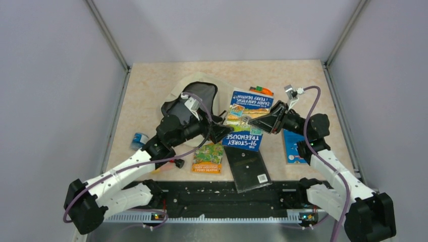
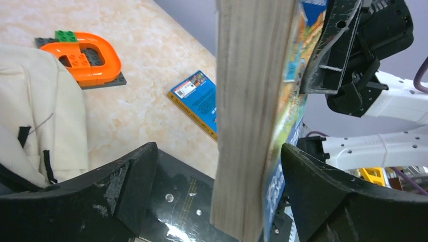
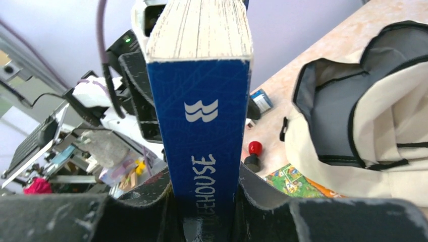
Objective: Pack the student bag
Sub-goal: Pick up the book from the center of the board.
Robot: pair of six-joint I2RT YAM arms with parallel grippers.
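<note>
1. Student bag (image 1: 201, 92) lies open-mouthed mid-table (image 1: 151, 91), just left of the raised book (image 1: 246, 118).
2. Right gripper (image 3: 202, 212) clamps the book's spine; left gripper (image 2: 217, 186) stands released around it.
3. Risk: gripped at one edge only, the book may pivot or slip and miss the opening.

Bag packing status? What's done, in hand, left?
Done: student bag open, nothing visible inside. In hand: right gripper shut on the Treehouse book, left gripper open around it. To do: that book, small book, black notebook, blue book, orange brick toy on the table.
</note>
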